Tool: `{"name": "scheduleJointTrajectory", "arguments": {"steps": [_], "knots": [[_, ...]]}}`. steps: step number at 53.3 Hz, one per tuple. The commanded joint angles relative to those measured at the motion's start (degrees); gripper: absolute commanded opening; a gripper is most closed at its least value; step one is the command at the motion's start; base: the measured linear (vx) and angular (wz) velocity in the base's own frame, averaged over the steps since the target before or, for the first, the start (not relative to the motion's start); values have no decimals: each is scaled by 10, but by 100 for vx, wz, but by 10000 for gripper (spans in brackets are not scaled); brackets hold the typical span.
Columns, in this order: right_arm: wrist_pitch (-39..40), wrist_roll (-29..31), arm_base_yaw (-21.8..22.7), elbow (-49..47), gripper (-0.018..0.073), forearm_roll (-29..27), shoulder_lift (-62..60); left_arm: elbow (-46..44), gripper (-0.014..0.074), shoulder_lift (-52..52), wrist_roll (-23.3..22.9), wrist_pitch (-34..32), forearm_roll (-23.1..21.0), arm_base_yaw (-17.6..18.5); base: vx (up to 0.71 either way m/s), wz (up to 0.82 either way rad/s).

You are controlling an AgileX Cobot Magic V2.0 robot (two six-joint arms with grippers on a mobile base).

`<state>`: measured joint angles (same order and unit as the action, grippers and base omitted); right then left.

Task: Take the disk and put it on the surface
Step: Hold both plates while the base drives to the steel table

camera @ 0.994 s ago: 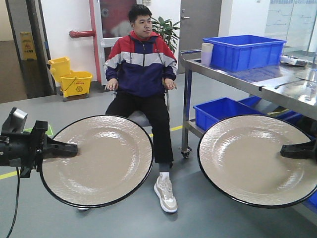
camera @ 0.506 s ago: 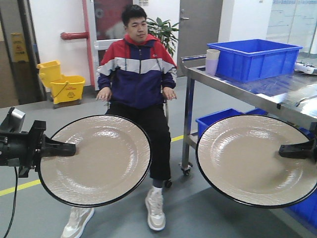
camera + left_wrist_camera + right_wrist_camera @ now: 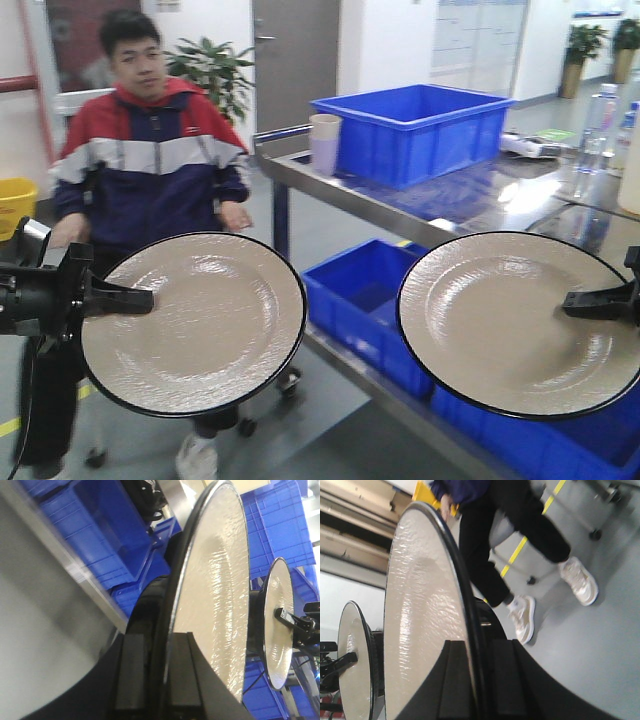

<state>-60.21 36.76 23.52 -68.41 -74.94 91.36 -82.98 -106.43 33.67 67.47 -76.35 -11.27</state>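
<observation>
Left gripper [image 3: 146, 297]: clenched on the rim of the left disk [image 3: 200, 325]. In the left wrist view the black rim sits in the slot between the two fingers [image 3: 182, 675], one finger on each face. The disk extends away from the gripper toward the middle of the front view, beige face up and tilted, held in the air.

Right gripper [image 3: 568, 303]: clamped likewise on the rim of the right disk [image 3: 500, 320]. In the right wrist view the rim runs between the fingers [image 3: 455, 680]. This disk extends leftward from the gripper and is also held in the air, tilted.

The disks sit side by side at about the same height, apart, with a gap between their inner rims.

The surface [image 3: 470, 205] is shiny metal, beyond and above the right disk in the front view. Neither disk touches it. It carries a blue crate [image 3: 420, 125] and stacked cups [image 3: 325, 143] near its corner. More blue crates [image 3: 360, 300] are on the shelf below.

A man [image 3: 150, 150] in a red, white and navy jacket is seated behind the left disk.
</observation>
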Motion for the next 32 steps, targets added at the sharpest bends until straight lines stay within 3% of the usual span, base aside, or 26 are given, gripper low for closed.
{"name": "scheduleJointTrajectory", "arguments": {"steps": [1,32], "knots": [[-14,-2,3,-19,-9,-71,-29,-20,-8,35,-8,42,-81,3,50,-48],[-12,-2,3,-19,-9,-71,-29,-20,-8,35,-8,42,-81,3,45,-49]]}}
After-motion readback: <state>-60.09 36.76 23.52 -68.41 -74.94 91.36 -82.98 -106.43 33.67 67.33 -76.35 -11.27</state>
